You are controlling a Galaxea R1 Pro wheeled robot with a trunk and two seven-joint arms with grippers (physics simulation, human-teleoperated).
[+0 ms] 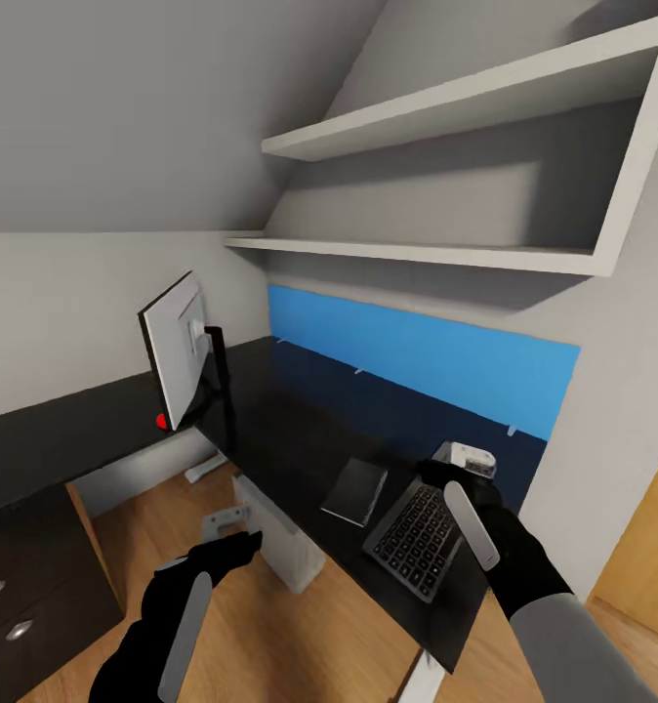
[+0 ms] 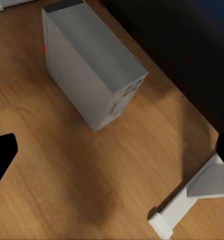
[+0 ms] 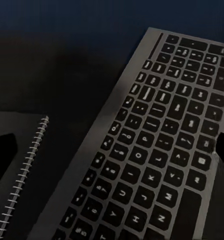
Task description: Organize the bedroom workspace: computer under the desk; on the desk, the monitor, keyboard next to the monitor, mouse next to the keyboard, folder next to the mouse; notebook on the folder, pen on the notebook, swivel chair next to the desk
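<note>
At the far left of the head view, the dark drawers (image 1: 17, 586) with round silver knobs stand under the left wing of the black desk (image 1: 300, 430). The monitor (image 1: 176, 351) stands on the surface near the inner corner, turned so that its silver-grey back faces the camera; a small red dot shows at its lower corner.

The left gripper (image 1: 233, 547) hangs over the wooden floor (image 1: 143, 527) in front of the desk, not touching anything. In the left wrist view its two fingertips are dark shapes at opposite edges, well apart, so it is released and empty. Below it the computer (image 2: 89, 65) stands on the floor beside the desk edge, partly under the surface. A white desk foot (image 2: 191, 200) lies near it.

Further right, the dark spiral-bound notebook (image 1: 355, 490) lies flat on the surface. Just beside it lies the keyboard (image 1: 419, 535), at an angle near the front edge; the two are close but apart.

The right gripper (image 1: 456, 478) hovers over the far end of the keyboard. Its fingertips are also spread wide in the right wrist view, released, holding nothing. A small white part of this gripper shows in front of the blue back panel (image 1: 417, 356). White shelves (image 1: 446, 254) hang on the wall above.
</note>
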